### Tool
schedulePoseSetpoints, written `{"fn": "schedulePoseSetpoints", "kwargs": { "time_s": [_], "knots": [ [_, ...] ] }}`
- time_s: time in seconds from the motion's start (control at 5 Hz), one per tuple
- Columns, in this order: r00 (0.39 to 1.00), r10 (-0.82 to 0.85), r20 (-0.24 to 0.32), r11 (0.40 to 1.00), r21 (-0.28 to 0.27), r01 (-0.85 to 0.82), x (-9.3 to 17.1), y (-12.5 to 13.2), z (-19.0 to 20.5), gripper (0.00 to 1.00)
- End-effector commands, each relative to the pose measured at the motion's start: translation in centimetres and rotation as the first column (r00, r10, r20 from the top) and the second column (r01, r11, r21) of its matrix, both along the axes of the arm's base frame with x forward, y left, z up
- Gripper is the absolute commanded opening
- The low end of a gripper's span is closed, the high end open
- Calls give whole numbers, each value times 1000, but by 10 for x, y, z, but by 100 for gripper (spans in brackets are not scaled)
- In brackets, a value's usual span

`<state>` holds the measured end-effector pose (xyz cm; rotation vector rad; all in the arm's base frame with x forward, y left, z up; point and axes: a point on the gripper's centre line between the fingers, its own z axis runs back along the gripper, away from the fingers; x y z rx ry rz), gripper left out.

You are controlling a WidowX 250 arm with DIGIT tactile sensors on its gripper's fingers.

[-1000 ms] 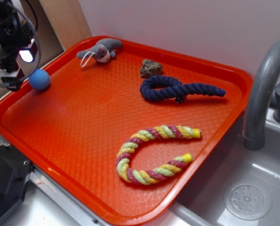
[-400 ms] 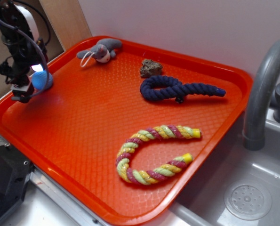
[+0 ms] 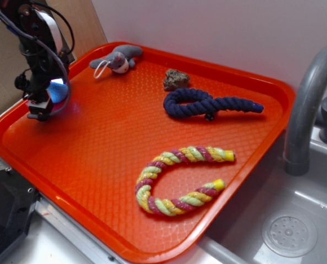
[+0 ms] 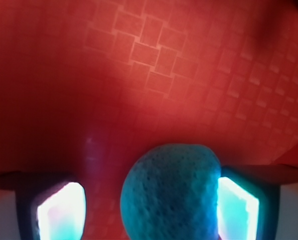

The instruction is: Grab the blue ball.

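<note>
**Gripper low over the tray's left edge, ball between the fingers**

Gripper [image 4: 149,205] seen from my wrist camera: my two fingers [image 4: 61,212] stand apart, glowing at their inner faces, with the blue ball [image 4: 170,192] sitting in the gap. The ball lies against or just beside my right-hand finger as this view shows it, while a strip of tray floor shows between it and the other finger, so my jaws are spread and not clamped.

From the exterior view, my gripper [image 3: 42,107] hangs low near the left rim of the orange tray [image 3: 97,148], and the blue ball [image 3: 57,91] shows only as a light-blue patch behind my arm's cabling.

Farther out, a grey plush toy [image 3: 118,58] lies in the tray's far corner. A small brown lump [image 3: 176,80] sits near the back rim, and just in front of it lies a dark navy rope toy [image 3: 207,104]. A yellow, pink and green rope toy [image 3: 174,179] curls in a C-shape toward the near side. A grey faucet [image 3: 309,104] rises over a sink [image 3: 287,234] at the right.
</note>
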<state>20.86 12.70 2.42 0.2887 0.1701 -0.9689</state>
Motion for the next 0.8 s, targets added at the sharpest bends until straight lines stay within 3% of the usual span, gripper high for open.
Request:
{"fn": "schedulePoseSetpoints", "kwargs": {
  "time_s": [0.0, 0.2, 0.6],
  "knots": [
    [1000, -1, -17, 1000, 19, 1, 8, -12, -1, 100],
    [999, 18, -36, 999, 51, -16, 5, -10, -5, 0],
    [998, 50, -34, 998, 36, -48, -9, -9, -4, 0]
  ]
}}
